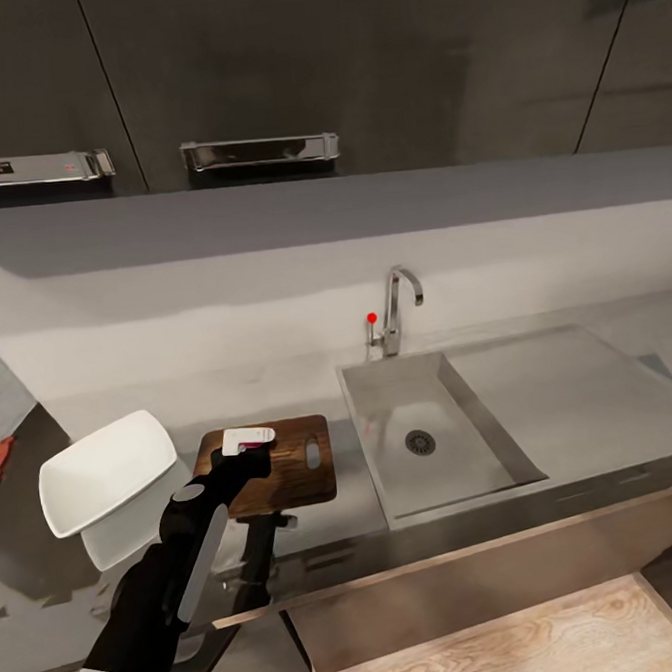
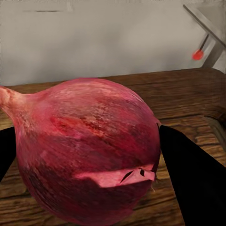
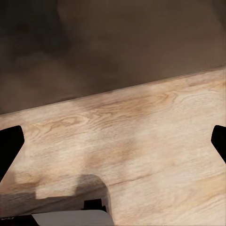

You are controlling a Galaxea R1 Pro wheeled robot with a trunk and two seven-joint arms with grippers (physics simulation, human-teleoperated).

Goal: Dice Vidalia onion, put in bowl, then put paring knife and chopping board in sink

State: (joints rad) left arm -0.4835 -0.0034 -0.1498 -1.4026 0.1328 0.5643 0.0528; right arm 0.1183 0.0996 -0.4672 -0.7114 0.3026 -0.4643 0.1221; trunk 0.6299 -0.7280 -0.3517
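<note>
The left gripper [image 1: 245,445] stands over the left end of the chopping board [image 1: 285,468], with the Vidalia onion [image 2: 89,153] between its fingers, so this part of the board is taken. The right part of the board, around the oval slot, is free. The bowl [image 1: 105,470] stands just beside the board at the left and blocks that side. At the right, the sink [image 1: 433,439] is open, with the tap [image 1: 399,311] at its far edge.

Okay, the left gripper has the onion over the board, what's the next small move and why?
Probably lower the Vidalia onion a little and open the left gripper. The left wrist view shows it clamped between the dark fingers with the chopping board beneath, and the sink is already empty.
</note>
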